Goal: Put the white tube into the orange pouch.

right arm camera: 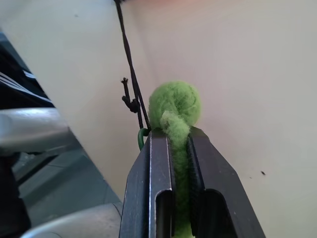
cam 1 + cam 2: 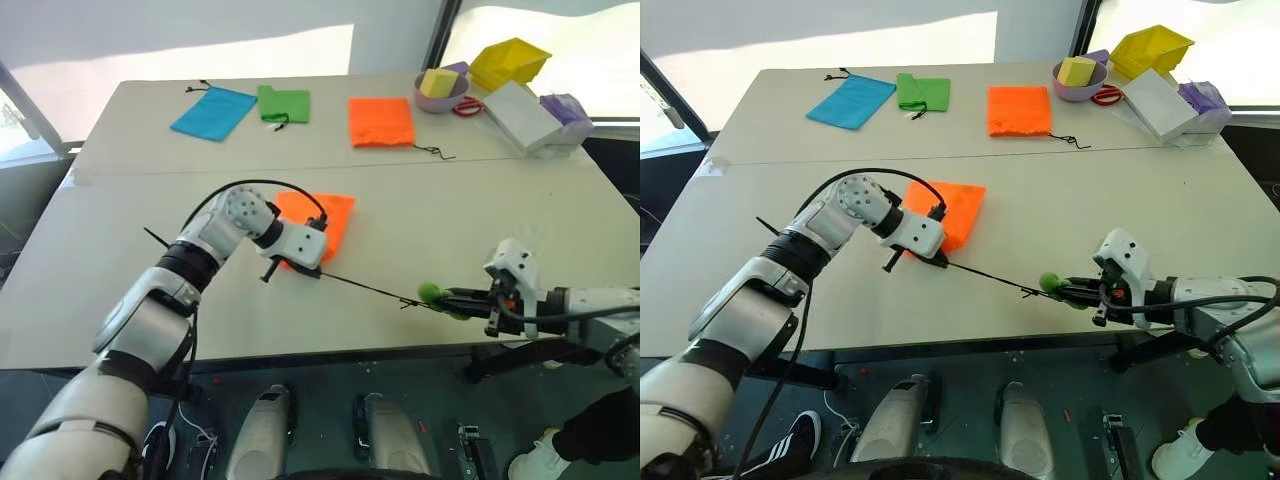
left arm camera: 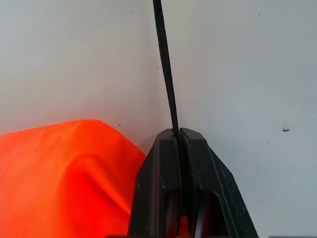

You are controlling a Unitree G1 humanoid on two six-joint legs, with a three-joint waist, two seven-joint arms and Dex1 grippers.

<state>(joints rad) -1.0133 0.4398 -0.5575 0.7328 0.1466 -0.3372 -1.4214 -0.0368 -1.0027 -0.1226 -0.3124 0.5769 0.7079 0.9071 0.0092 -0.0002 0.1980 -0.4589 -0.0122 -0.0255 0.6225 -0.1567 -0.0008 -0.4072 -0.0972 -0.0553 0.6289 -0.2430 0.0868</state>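
Two grippers work the near half of the table [image 2: 420, 330]: the right gripper [image 2: 447, 298], close to the near edge, has its fingers clamped on a lime-green fuzzy ball [image 1: 174, 106], and the left gripper [image 2: 300, 268] has its fingers pressed together on the dark cord [image 2: 365, 286], stretched taut between them, just at the orange pouch [image 2: 330, 215]. Bare tabletop lies right of the pouch. Farther back lie a blue pouch [image 2: 213, 111], a green pouch [image 2: 284, 103], a second orange pouch [image 2: 381, 121], a bowl [image 2: 440, 98], a white box [image 2: 520, 114] and a yellow bin [image 2: 510, 62] by the far edge; the white tube cannot be made out.
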